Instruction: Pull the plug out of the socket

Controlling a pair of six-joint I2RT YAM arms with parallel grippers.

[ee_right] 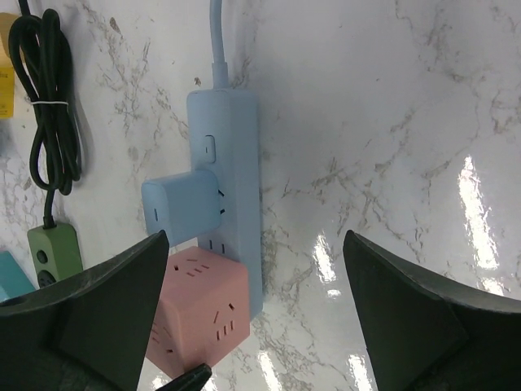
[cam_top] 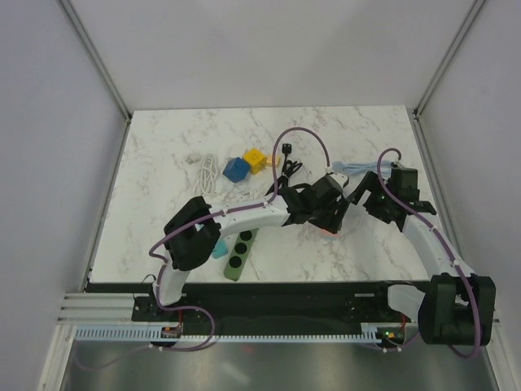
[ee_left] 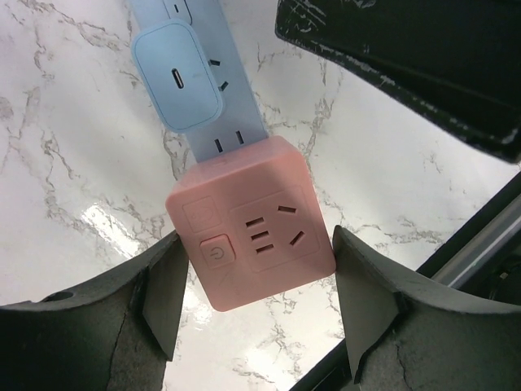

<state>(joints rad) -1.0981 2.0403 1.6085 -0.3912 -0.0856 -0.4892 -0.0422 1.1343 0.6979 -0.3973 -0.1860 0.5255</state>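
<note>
A pink cube plug (ee_left: 252,236) is plugged into the near end of a light blue socket strip (ee_left: 236,122) lying on the marble table. A light blue charger (ee_left: 179,77) sits in the strip just beyond it. My left gripper (ee_left: 257,269) has both pads pressed against the cube's sides, so it is shut on the cube. From above, the left gripper (cam_top: 326,213) covers most of the cube (cam_top: 328,231). My right gripper (ee_right: 256,244) hangs open above the strip (ee_right: 236,163), with the cube (ee_right: 199,314) by its left finger and nothing held.
A green power strip (cam_top: 238,252) lies near the front edge, with a coiled black cable (ee_right: 53,106) running to it. A blue cube (cam_top: 236,169), a yellow cube (cam_top: 255,159) and a white cable (cam_top: 207,171) lie at the back left. The right gripper's body (ee_left: 407,57) hangs close beside the left one.
</note>
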